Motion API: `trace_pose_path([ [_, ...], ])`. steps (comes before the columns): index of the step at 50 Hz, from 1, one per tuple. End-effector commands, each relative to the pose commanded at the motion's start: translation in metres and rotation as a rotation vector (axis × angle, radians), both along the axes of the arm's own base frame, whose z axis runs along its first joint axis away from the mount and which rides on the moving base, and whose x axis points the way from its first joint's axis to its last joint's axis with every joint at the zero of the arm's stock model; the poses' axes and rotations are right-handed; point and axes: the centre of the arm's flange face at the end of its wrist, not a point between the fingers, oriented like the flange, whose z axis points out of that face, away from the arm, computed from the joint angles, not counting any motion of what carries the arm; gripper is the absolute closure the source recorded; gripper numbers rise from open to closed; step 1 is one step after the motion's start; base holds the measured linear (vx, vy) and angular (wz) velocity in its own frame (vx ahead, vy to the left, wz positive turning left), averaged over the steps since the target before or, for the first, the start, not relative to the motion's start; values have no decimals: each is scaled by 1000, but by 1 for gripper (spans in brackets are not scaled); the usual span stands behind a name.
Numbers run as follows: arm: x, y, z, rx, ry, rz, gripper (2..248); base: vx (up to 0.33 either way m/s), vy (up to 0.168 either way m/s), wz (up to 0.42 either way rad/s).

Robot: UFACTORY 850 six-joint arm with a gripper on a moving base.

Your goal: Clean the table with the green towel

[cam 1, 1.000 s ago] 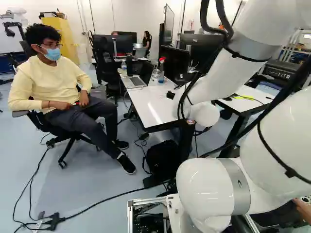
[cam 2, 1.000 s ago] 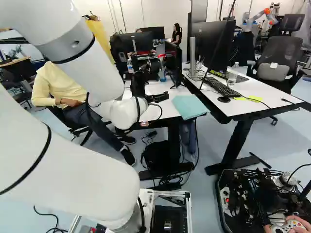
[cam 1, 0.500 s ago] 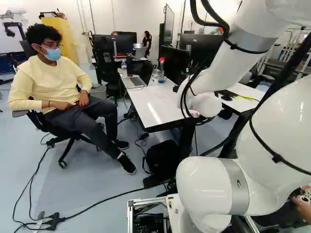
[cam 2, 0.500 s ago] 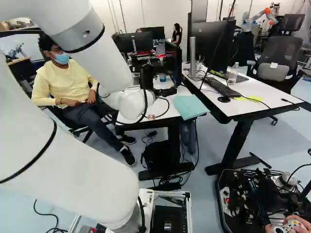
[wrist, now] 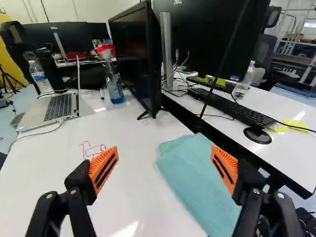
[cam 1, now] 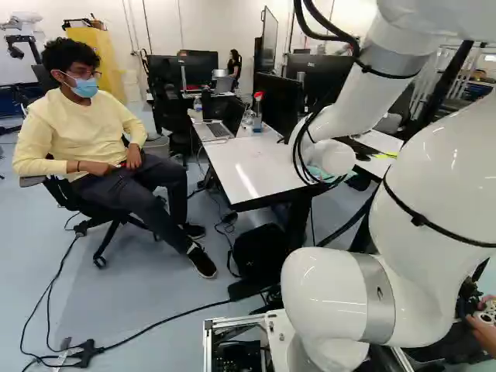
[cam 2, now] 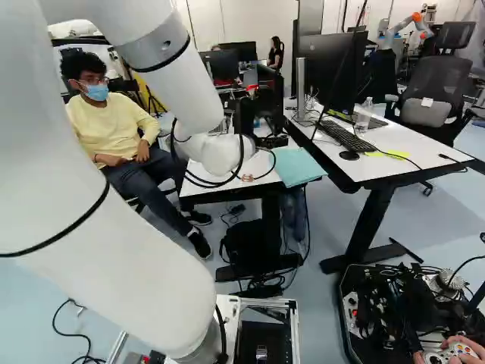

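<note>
In the right base view my gripper (cam 2: 274,141) is a small dark shape over the white table (cam 2: 198,173), just beyond the wrist. The green towel (cam 2: 297,167) lies flat at that table's right edge. Seen from the wrist, the gripper (wrist: 165,160) stands wide open with nothing held. The towel (wrist: 195,173) is ahead of and below it, more toward one finger and partly behind it. Red scribbled lines (wrist: 94,149) mark the tabletop near the other finger. In the left base view the arm hides the gripper and most of the towel.
A laptop (wrist: 57,108), a spray bottle (wrist: 113,84) and a monitor (wrist: 136,54) stand on the white table. The adjoining table holds a keyboard (wrist: 229,106), a mouse (wrist: 256,135) and another monitor (wrist: 212,39). Another robot (cam 2: 402,26) is far back.
The arm has swung rightward over the table in the right base view, bringing the gripper closer to the towel. Base and towel have stayed where they were.
</note>
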Motion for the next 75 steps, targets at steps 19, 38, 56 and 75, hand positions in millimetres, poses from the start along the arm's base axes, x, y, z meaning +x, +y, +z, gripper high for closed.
trace_pose_path([
  [19,22,-29,-5,21,62,-50,3,0,0,0],
  [38,46,-58,-11,45,126,-91,3,0,0,0],
  [56,66,-81,-19,72,193,-119,3,0,0,0],
  [75,74,-94,-27,105,274,-135,3,0,0,0],
])
